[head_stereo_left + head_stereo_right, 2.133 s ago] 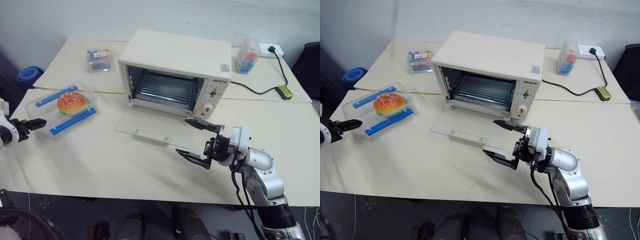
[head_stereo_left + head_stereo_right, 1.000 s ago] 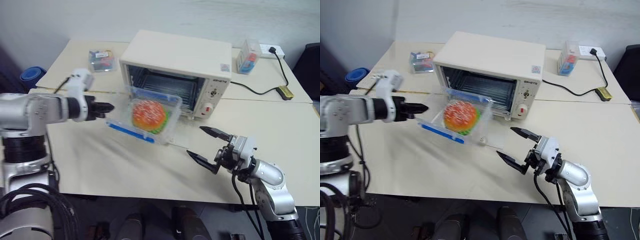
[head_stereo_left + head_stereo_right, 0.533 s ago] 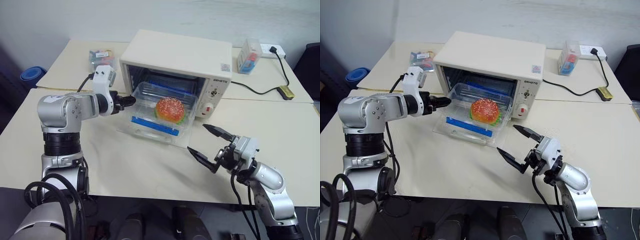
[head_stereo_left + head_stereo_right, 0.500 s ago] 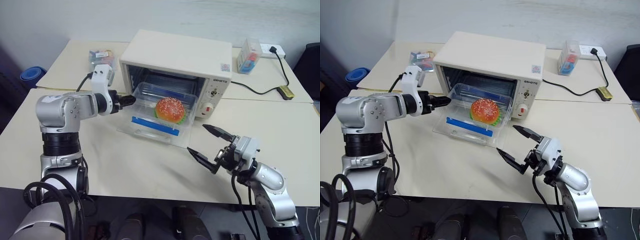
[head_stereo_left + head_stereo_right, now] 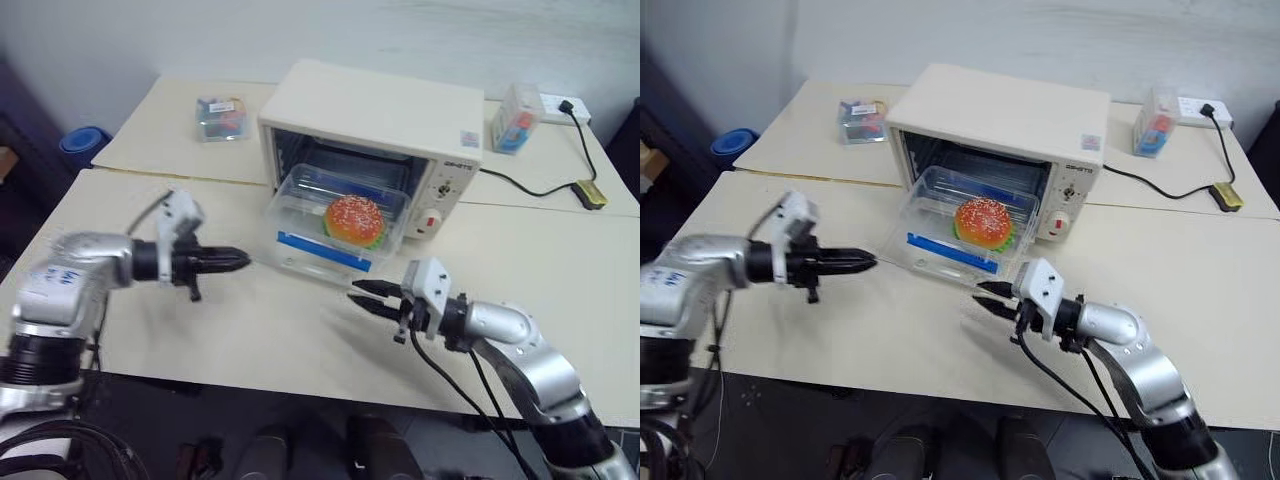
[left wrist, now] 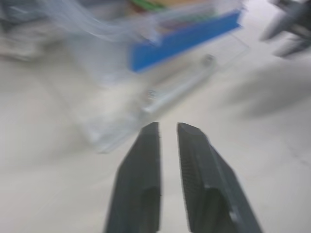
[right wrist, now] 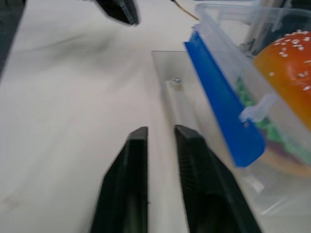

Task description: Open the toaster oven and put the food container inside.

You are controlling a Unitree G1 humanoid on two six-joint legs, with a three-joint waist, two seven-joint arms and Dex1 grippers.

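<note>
A: From the head, where's the food container?
B: Half in the toaster oven, its near end over the dropped glass door. Left gripper closed to a point, clear of the box, empty.
A: Left wrist?
B: Blurred — fingers nearly together, blue clip strip beyond.
A: Right wrist?
B: Sharper: sesame burger in the open clear box, cut off at the edge. Right gripper fingers narrow, gripping nothing — just before the door's edge.
</note>
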